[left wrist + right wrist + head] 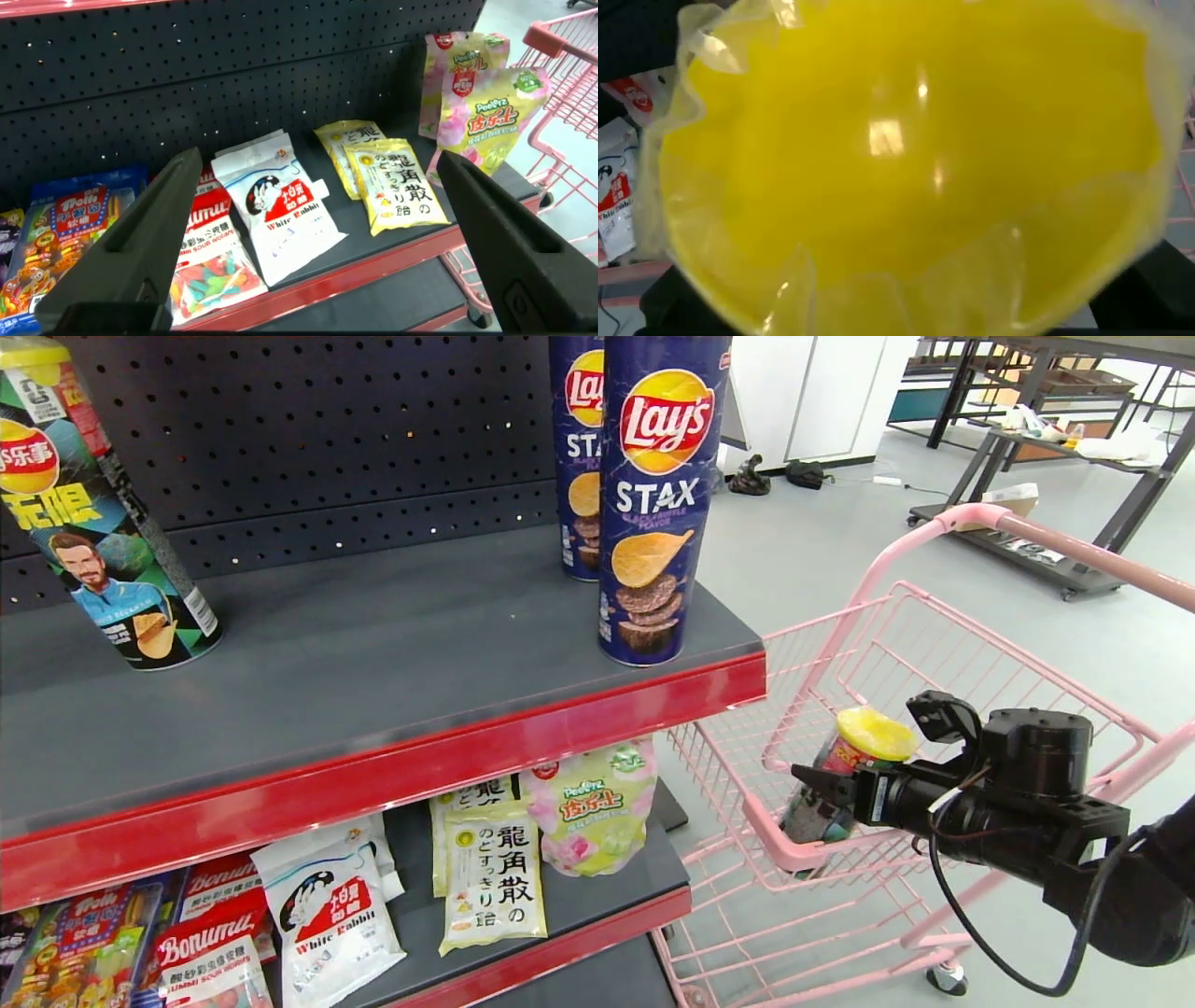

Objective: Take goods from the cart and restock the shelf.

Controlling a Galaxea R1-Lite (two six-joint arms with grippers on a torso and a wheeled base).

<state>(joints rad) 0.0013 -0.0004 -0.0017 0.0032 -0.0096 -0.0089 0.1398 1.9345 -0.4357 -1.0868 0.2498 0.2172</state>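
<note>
A chip can [834,761] with a yellow lid [876,733] stands tilted inside the pink cart [920,537]. My right gripper [814,782] is at the can's upper body, open around it just below the lid. In the right wrist view the yellow lid [915,159] is very close. The upper shelf [373,644] carries two dark blue chip cans [658,504] at its right end and a green chip can [93,523] at the left. My left gripper [318,163] hangs open in front of the lower shelf [374,257], holding nothing.
Bags of sweets lie on the lower shelf: a white bag [327,905], yellow packets [490,877] and a green-pink pouch [593,812]. The upper shelf has bare room [401,616] between the green can and the blue cans. Tables [1074,439] stand behind the cart.
</note>
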